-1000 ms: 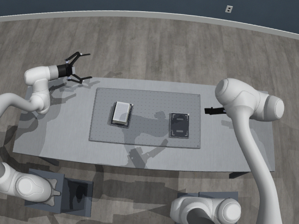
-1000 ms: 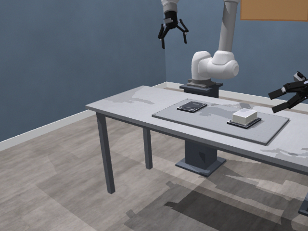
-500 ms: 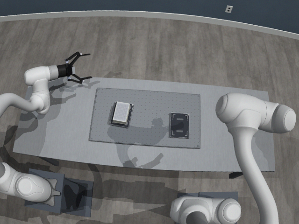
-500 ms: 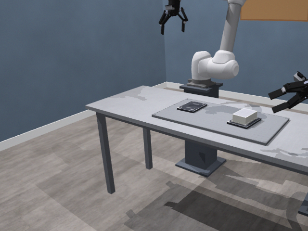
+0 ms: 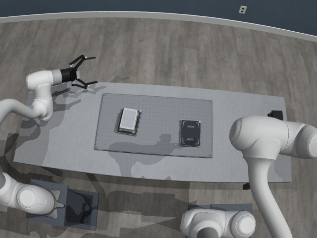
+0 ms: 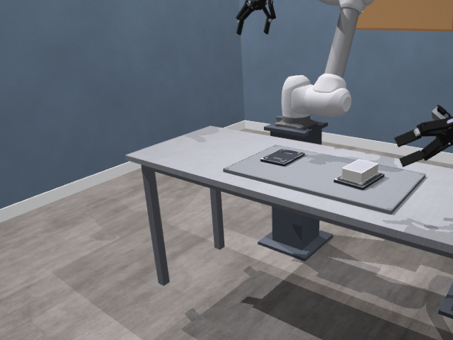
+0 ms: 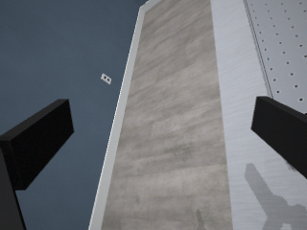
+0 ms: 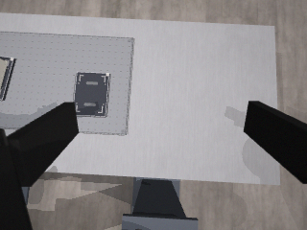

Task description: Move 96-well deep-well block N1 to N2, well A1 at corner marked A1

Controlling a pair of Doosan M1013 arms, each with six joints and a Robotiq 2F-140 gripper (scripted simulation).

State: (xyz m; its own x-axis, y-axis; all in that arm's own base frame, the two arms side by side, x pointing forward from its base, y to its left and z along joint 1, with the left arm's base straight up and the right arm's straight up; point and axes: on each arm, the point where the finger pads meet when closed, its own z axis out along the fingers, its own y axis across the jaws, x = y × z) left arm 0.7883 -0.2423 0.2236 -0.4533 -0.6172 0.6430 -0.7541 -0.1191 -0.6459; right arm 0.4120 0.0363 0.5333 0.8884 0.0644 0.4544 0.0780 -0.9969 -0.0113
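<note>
Overhead, the block (image 5: 128, 119) (image 6: 359, 171) shows fully; right wrist catches only an edge.

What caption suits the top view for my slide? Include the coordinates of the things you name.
White block (image 5: 128, 119) (image 6: 359, 171) on the left nest (image 5: 136, 126) (image 6: 367, 182), right nest (image 5: 190, 133) (image 6: 282, 156) (image 8: 91, 95) empty, left tool (image 5: 96, 70) (image 6: 405, 150) open.
</note>
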